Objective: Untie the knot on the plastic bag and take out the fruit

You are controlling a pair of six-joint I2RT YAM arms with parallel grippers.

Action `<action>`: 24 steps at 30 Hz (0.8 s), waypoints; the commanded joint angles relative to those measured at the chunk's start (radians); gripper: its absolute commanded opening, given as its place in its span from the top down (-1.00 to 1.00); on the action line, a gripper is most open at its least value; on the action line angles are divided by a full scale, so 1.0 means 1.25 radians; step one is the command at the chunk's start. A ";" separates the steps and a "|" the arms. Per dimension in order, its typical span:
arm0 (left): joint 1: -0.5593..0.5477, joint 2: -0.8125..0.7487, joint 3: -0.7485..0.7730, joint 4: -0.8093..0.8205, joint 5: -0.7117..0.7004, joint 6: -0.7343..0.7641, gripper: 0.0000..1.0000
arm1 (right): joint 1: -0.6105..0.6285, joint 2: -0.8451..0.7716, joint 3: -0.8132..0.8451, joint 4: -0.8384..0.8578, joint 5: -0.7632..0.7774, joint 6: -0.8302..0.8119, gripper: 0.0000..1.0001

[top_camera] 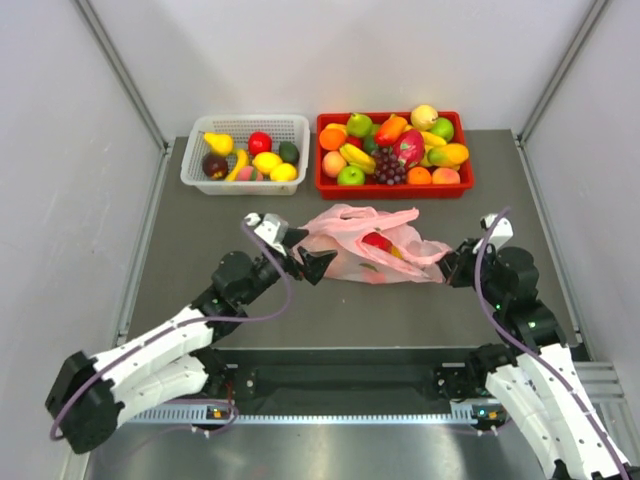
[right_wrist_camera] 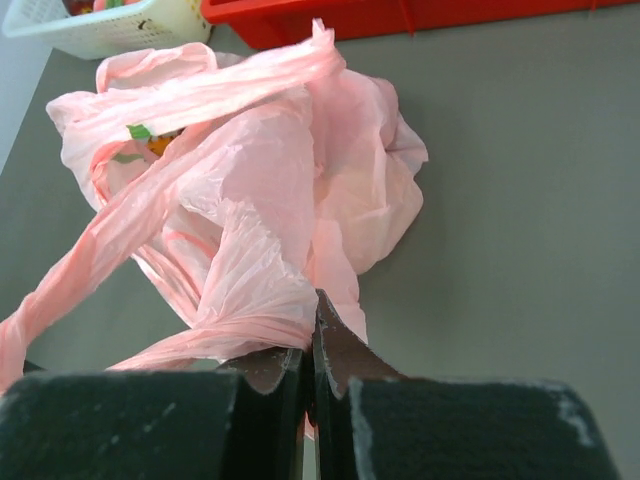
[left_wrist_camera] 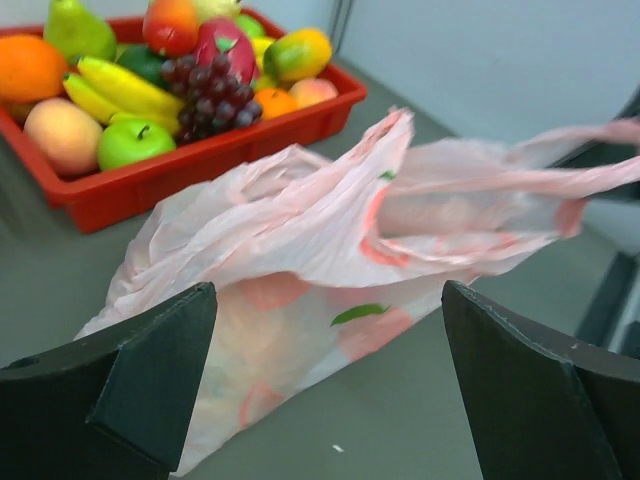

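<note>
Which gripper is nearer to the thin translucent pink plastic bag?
Right. The right gripper is shut on a stretched strip of the pink plastic bag; the left gripper is open beside its opposite end.

Inside the thin translucent pink plastic bag [left_wrist_camera: 300,220], the toy fruit [left_wrist_camera: 370,335] shows as red and yellow shapes; the white slotted plastic basket [right_wrist_camera: 100,30] is cropped at top.

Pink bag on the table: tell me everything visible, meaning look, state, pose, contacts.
The plastic bag is thin, translucent pink, crinkled film, slumped on the grey table in front of the red tray. Red and yellow fruit shows through it. The right gripper is shut on a twisted strip at its right end; the left gripper stands open at its left end, not gripping it.
</note>
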 commanded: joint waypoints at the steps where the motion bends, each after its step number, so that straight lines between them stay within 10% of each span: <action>1: -0.005 -0.089 0.042 -0.149 0.026 -0.054 -0.98 | -0.009 -0.006 0.006 -0.047 0.014 0.002 1.00; 16: 0.009 0.530 0.883 -0.719 0.332 0.133 -0.98 | -0.009 -0.016 -0.033 -0.060 0.009 0.037 0.93; 24: -0.001 0.717 1.020 -0.790 0.417 0.183 -0.98 | -0.007 0.002 -0.044 -0.048 0.015 0.036 0.92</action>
